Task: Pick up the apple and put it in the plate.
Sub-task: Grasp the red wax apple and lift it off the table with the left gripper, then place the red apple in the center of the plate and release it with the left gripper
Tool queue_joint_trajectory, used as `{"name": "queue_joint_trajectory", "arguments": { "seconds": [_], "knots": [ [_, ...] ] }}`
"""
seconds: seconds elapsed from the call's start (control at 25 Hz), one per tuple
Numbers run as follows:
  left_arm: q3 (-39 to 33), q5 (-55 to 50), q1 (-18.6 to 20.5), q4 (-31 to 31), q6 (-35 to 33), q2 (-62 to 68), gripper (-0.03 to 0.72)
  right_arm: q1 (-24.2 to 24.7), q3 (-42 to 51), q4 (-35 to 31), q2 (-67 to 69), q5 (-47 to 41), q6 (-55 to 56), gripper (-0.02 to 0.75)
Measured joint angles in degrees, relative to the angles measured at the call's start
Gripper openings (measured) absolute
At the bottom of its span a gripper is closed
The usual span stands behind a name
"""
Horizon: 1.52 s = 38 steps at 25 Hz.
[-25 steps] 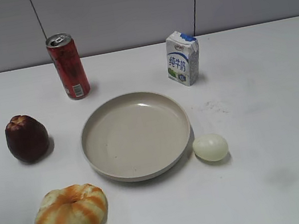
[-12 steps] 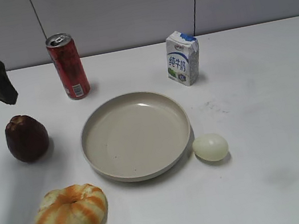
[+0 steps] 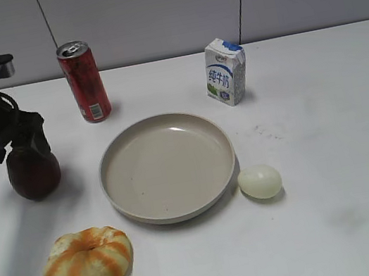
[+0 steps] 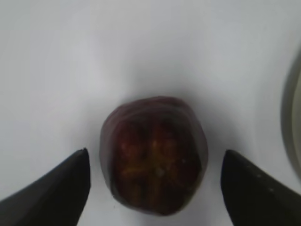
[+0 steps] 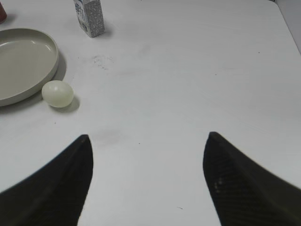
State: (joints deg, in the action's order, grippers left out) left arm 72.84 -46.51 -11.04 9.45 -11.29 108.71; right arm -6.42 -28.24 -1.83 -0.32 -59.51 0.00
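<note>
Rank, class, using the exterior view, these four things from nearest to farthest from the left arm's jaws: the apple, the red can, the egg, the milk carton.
1. apple: directly under the left gripper, far left.
2. red can: back, right of the gripper.
3. milk carton: back, right of centre.
4. egg: front right, beside the plate; close to the carton's rank.
</note>
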Motion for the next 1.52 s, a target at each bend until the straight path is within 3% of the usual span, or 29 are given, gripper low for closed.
{"name": "queue_joint_trajectory", "arguments": {
  "seconds": [0.2,0.56,0.76,0.96,1.08,1.44,1.52],
  "knots": [
    [0.05,0.9,0.0,0.05,0.0,0.98,0.517,0.0,0.0,0.0,0.0,0.0,0.0,0.585],
    [8.52,-11.48,-1.52,2.19,0.0,-0.79,0.516,0.0,0.0,0.0,0.0,0.0,0.0,0.585],
    [15.42,-14.23,-9.99,3.48,0.0,-2.15,0.516,0.0,0.0,0.0,0.0,0.0,0.0,0.585],
    [16.39,-8.64,-20.2,5.53,0.0,-1.73,0.516,0.0,0.0,0.0,0.0,0.0,0.0,0.585],
    [16.5,-6.69,-24.09,5.88,0.0,0.46,0.516,0.0,0.0,0.0,0.0,0.0,0.0,0.585],
    [16.5,-6.01,-26.13,5.03,0.0,10.21,0.518,0.0,0.0,0.0,0.0,0.0,0.0,0.585],
    [16.5,-5.63,-26.13,4.92,0.0,10.81,0.606,0.0,0.0,0.0,0.0,0.0,0.0,0.585]
  ]
}}
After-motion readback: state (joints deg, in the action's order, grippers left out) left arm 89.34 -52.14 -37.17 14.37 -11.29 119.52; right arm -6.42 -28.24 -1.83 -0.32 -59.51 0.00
